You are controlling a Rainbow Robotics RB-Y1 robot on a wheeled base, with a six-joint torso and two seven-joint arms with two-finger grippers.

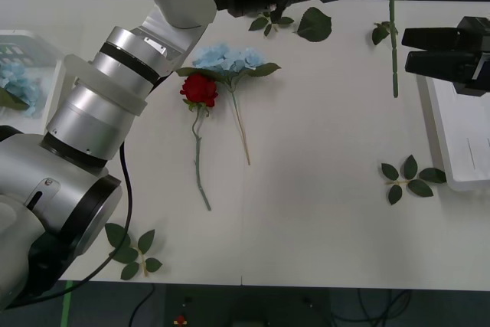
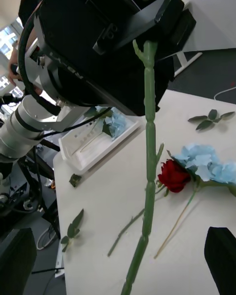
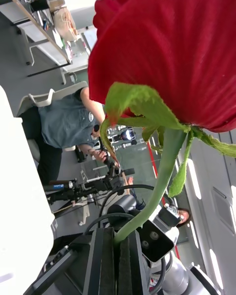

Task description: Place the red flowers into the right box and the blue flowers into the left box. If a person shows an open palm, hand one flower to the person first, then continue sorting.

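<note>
My left gripper (image 3: pixel 118 263) is shut on the stem of a red flower (image 3: pixel 167 49), held high above the table. Its long green stem (image 1: pixel 393 36) hangs down just in front of my right gripper (image 1: pixel 409 50). That gripper stands open beside the right box (image 1: pixel 459 143), and in the right wrist view the stem (image 2: pixel 150 142) runs from the left gripper (image 2: pixel 147 42) down between my right gripper's (image 2: pixel 120 260) black fingers. Another red flower (image 1: pixel 199 89) and a blue flower (image 1: pixel 230 59) lie side by side mid-table. One blue flower (image 1: pixel 15 82) lies in the left box (image 1: pixel 34 40).
Loose green leaf sprigs lie at the right (image 1: pixel 409 178), at the front left (image 1: pixel 134 250) and at the back (image 1: pixel 306 24). My left arm (image 1: pixel 99 120) crosses the table's left side. The table's front middle is bare.
</note>
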